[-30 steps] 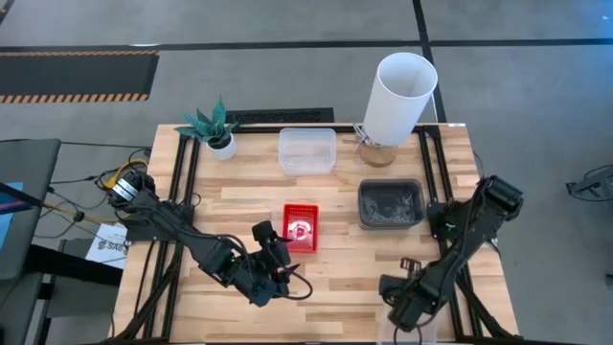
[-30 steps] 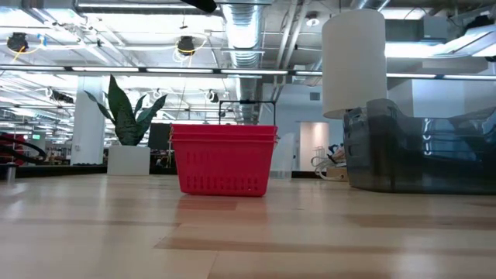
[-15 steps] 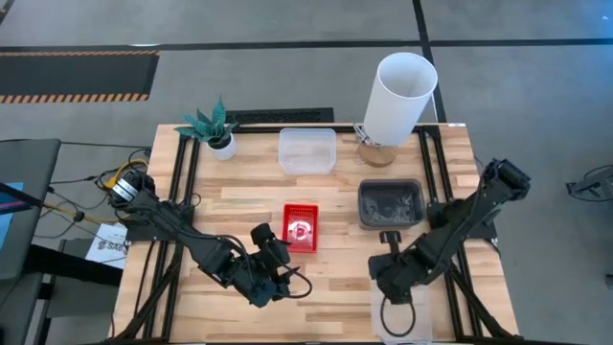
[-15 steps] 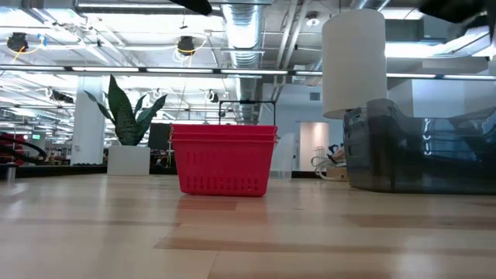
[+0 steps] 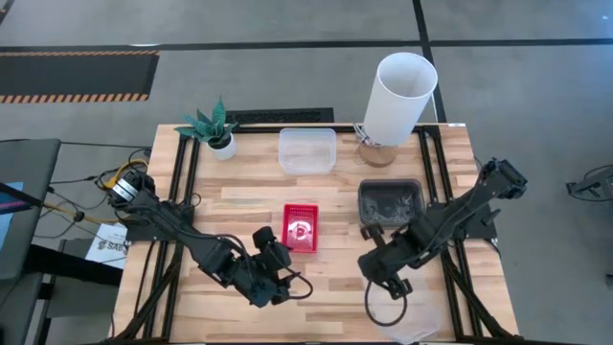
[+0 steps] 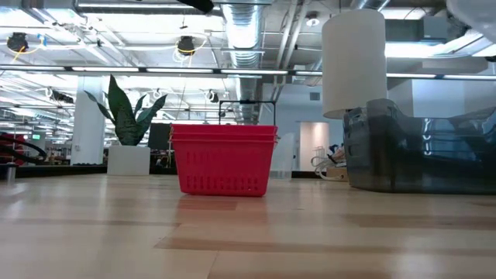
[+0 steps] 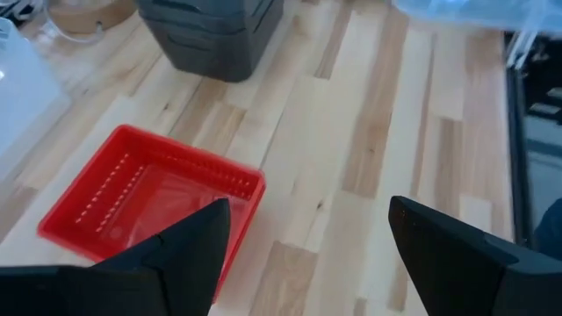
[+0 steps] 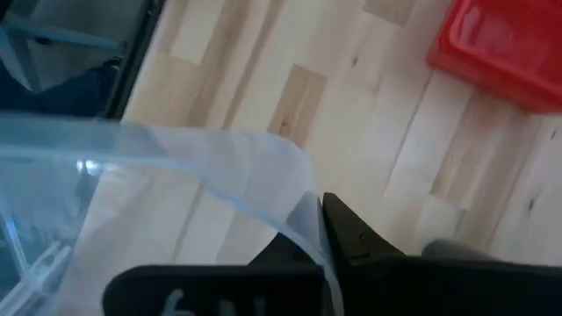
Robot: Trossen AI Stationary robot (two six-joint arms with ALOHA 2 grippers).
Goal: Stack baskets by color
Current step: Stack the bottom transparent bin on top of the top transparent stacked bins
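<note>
Clear basket [image 8: 167,189] pinched by right gripper [image 8: 320,230] above table's front | left gripper [image 7: 303,241] wide, empty, beside red baskets [image 7: 149,206]

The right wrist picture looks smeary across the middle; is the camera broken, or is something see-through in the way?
Right wrist view: a clear basket pinched in the right gripper veils the wood behind it. High view: the same basket shows only faintly. Low view: a pale blur at the top corner.

Bare tabletop [image 5: 335,278] lay open in front of the red stack [image 5: 300,228]; behind it stood the clear stack [image 5: 306,150], plant [image 5: 213,126], cylinder [image 5: 397,98] and grey stack [image 5: 390,204].
</note>
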